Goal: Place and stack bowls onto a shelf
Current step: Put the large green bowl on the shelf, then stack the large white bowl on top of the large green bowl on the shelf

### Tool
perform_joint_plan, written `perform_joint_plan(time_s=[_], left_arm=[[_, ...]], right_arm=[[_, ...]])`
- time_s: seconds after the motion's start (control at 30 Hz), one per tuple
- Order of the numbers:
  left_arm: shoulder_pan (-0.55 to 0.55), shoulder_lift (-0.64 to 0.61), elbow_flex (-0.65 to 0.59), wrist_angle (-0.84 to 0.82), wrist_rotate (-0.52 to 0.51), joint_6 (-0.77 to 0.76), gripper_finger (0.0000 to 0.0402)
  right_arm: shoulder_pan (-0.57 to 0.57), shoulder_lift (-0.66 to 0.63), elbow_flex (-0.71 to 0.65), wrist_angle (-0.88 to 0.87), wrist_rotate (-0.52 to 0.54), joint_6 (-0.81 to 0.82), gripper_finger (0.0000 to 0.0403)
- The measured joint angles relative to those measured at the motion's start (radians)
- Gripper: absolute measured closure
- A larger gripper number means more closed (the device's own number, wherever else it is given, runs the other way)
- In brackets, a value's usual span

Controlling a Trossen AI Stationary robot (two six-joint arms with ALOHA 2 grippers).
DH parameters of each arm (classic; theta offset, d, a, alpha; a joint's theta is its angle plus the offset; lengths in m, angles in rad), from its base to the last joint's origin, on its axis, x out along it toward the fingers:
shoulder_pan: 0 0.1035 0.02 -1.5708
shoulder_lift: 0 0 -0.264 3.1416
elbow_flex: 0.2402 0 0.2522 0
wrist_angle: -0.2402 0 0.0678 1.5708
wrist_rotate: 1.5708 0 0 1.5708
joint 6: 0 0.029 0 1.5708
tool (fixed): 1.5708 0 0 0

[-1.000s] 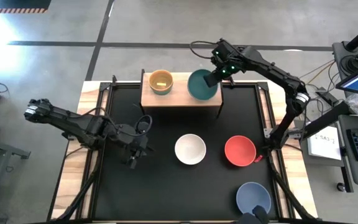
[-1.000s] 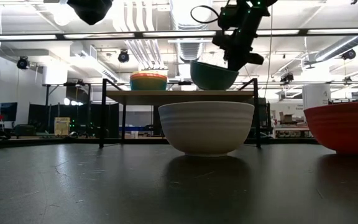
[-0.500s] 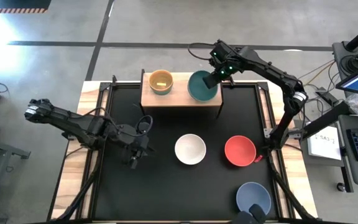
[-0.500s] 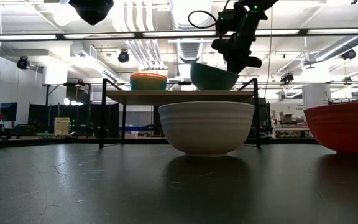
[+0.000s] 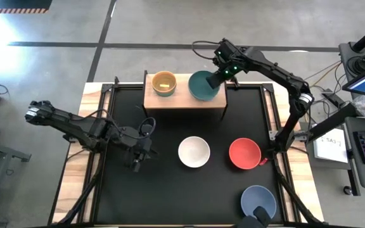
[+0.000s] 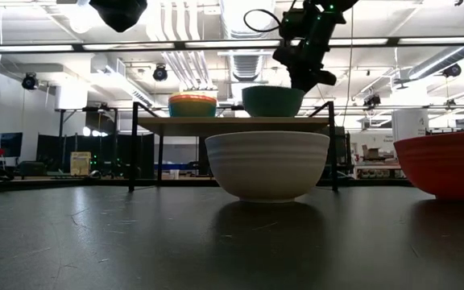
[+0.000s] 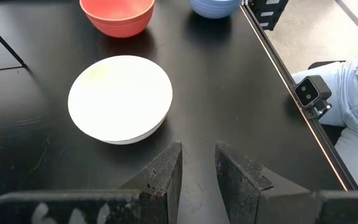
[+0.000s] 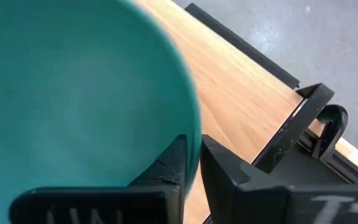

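— Starting from the left of the high view, twelve o'clock at its top: left gripper (image 5: 136,166)?
— Low over the black table (image 5: 170,196), slightly parted, holding nothing. At about nine o'clock from the white bowl (image 5: 194,152) and nearest to it.
— On the shelf (image 5: 182,100)?
— At its nine o'clock end, a nested stack (image 5: 164,83), yellow inside; cannot tell how many deep. At its three o'clock end, the teal bowl (image 5: 203,88), sitting flat and level on the board.
— And the right gripper (image 5: 218,77)?
— At the teal bowl's two o'clock, pinched narrowly across the rim, one finger inside, one outside. Probably about to let go; then best lifted clear toward two o'clock, away from the stack.
— Counting the rest?
— Three loose on the table: white at centre, red bowl (image 5: 244,154) at its three o'clock, periwinkle bowl (image 5: 258,202) toward five o'clock. One shelf, two arms.
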Motion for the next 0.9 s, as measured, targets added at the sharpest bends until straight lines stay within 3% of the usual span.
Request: perform_joint_plan(time_s=[0.4,0.6,0.77,0.9], left_arm=[[0.000,0.000,0.000,0.000,0.000,-0.004,0.0324],[0.002,0.003,0.000,0.044,-0.001,0.052,0.0324],[0.009,0.059,0.001,0.096,-0.124,0.166,0.0324],[0.029,0.133,0.001,0.124,-0.134,0.211,0.0324]], right_arm=[[0.000,-0.002,0.037,-0.013,-0.003,0.003,0.0349],[0.001,-0.004,0.133,-0.043,-0.004,-0.026,0.0349],[0.026,-0.006,0.186,-0.071,-0.003,-0.042,0.0349],[0.066,-0.010,0.192,-0.129,-0.003,-0.054,0.0349]])
